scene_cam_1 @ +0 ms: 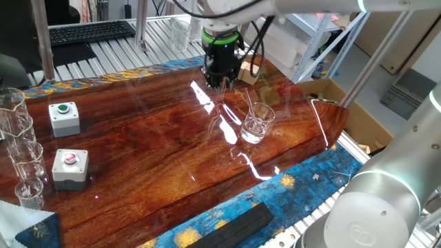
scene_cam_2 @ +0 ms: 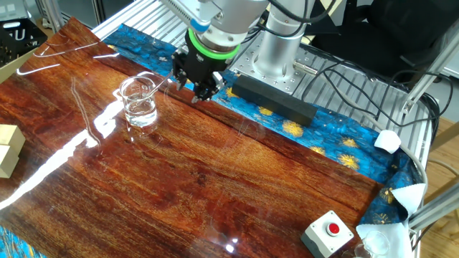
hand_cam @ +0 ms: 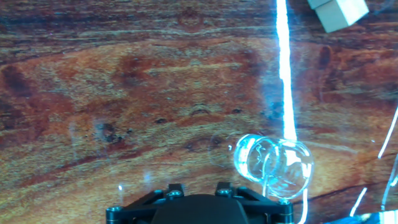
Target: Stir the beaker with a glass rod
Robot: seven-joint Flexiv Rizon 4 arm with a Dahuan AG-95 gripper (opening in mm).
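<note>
The beaker (scene_cam_1: 258,122) stands mid-frame on the worktop (scene_cam_1: 151,158) — the fingers (scene_cam_1: 222,84) hover upper left of it; they are partly open.

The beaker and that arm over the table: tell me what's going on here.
A single robot arm has its hand hovering above the wooden table, beside the beaker and not over it. The beaker stands upright with what looks like a little clear liquid in it. A thin glass rod seems to lean in it, though it is hard to make out. The hand holds nothing that can be seen, and its fingers are partly open. No stirring is under way.
</note>
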